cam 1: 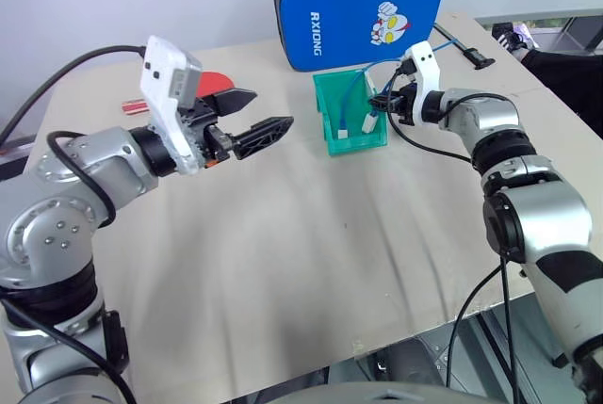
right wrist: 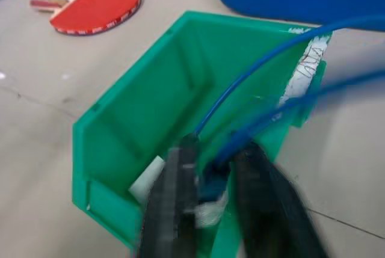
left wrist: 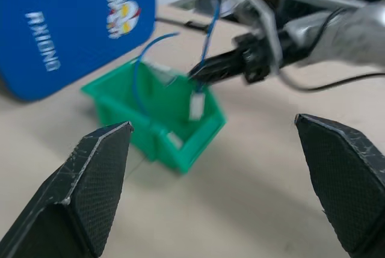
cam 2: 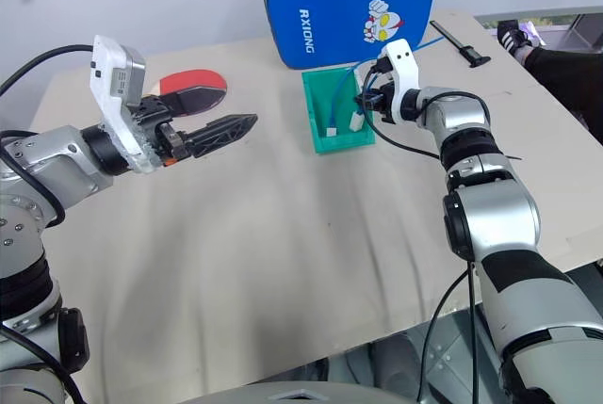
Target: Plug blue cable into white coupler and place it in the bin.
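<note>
Right gripper (right wrist: 224,210) over bin (cam 1: 332,112) clasping blue cable (right wrist: 252,83), left gripper (left wrist: 216,192) level, apart

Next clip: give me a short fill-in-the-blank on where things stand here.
1. The blue cable hangs into the ____ bin.
2. The left gripper holds ____.
3. Behind the bin stands a blue ____ case.
4. The right gripper is over the bin's ____ wall.

Missing: green; nothing; padded; right

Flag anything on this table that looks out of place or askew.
The blue cable is only partly inside the bin: its loop arches above the rim while the right gripper sits at the bin's edge. A red paddle lying on the table has no evident link to the cable work.
</note>
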You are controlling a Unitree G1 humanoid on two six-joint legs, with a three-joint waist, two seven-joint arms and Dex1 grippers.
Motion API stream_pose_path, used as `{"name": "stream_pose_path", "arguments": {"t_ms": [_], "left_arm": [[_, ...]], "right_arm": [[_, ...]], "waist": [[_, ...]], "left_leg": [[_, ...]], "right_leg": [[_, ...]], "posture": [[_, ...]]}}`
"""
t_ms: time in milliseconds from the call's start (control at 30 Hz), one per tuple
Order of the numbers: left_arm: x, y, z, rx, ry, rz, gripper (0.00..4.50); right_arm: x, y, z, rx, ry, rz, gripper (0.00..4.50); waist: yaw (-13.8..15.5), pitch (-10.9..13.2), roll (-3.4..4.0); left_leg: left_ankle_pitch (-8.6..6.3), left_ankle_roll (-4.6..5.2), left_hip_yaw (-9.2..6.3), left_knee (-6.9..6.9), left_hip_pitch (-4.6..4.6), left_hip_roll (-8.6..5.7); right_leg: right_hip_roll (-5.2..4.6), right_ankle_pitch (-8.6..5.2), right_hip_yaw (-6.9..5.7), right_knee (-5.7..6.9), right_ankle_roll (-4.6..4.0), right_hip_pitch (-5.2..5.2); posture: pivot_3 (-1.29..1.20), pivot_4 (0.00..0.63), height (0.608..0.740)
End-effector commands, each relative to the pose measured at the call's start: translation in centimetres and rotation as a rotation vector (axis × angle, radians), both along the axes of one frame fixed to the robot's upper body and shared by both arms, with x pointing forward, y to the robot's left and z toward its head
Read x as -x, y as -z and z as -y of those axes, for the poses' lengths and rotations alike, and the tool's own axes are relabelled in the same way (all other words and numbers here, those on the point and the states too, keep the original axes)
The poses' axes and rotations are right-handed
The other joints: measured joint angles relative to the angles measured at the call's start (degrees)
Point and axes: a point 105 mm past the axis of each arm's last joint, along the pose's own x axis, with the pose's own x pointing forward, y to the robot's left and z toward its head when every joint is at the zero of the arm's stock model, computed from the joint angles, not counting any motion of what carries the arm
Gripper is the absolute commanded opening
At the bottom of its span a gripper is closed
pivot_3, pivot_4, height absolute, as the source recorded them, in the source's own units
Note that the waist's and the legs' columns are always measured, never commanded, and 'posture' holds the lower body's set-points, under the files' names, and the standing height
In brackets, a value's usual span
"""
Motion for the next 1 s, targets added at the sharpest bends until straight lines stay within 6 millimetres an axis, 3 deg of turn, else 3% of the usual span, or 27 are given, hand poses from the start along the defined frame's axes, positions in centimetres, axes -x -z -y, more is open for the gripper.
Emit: {"name": "stream_pose_path", "arguments": {"t_ms": [33,167,333,467,633,800,900,1000], "left_arm": [[0.7,-0.8,0.4,0.010,0.034,0.021,4.50],[0.9,-0.5,0.9,0.007,0.059,0.011,4.50],[0.8,0.2,0.5,-0.013,0.031,0.005,4.50],[0.7,2.7,0.1,-0.096,-0.045,-0.016,4.50],[2.2,7.4,0.2,-0.134,-0.091,-0.029,4.50],[3.3,12.9,-1.3,-0.193,-0.202,-0.011,4.50],[3.8,15.3,-1.8,-0.247,-0.216,0.028,4.50],[4.4,16.5,-1.7,-0.221,-0.195,0.014,4.50]], "right_arm": [[-0.2,-3.4,-1.0,0.001,-0.025,0.122,2.52],[-0.4,-5.0,-1.5,-0.031,-0.011,0.187,4.38],[0.3,-5.8,-0.4,-0.062,-0.071,0.215,4.45],[2.7,-4.9,1.0,-0.105,-0.195,0.232,4.45],[9.2,-1.4,3.4,-0.152,-0.262,0.292,4.45],[16.7,5.8,6.7,-0.029,-0.298,0.219,4.45],[18.8,9.3,8.9,0.019,-0.260,0.143,4.45],[19.4,11.2,10.6,0.027,-0.205,0.125,4.45]], "waist": [[-0.1,0.0,0.01],[0.0,0.0,0.02],[0.1,0.0,0.04],[0.5,0.0,0.04],[0.8,0.0,0.16],[2.0,0.1,0.39],[2.7,0.1,0.39],[3.4,0.1,0.37]], "left_leg": [[0.00,0.00,0.00,0.00,0.01,0.00],[0.00,0.00,-0.01,-0.04,0.04,0.00],[0.00,0.00,-0.01,-0.08,0.06,-0.02],[0.00,0.00,-0.05,0.02,0.05,-0.02],[0.00,0.00,-0.03,0.00,0.01,-0.02],[-0.01,0.00,0.10,-0.22,0.04,-0.04],[-0.04,0.05,0.21,-0.77,0.18,-0.05],[-0.06,0.10,0.26,-1.08,0.39,-0.01]], "right_leg": [[0.00,0.00,0.00,0.01,0.00,-0.01],[0.01,0.00,-0.03,0.07,0.00,-0.02],[0.00,0.01,-0.03,0.07,0.00,-0.02],[-0.03,0.01,-0.03,0.08,0.00,0.01],[-0.04,0.01,-0.02,0.09,0.01,-0.02],[-0.03,0.01,-0.03,-0.15,0.01,-0.08],[-0.03,0.16,0.01,-0.63,-0.11,-0.05],[0.05,0.86,0.15,-0.88,-0.16,0.06]], "posture": [[0.00,0.150,0.740],[0.00,0.150,0.740],[0.00,0.150,0.740],[0.00,0.150,0.740],[0.00,0.150,0.740],[0.00,0.150,0.740],[0.00,0.150,0.740],[0.00,0.150,0.740]]}}
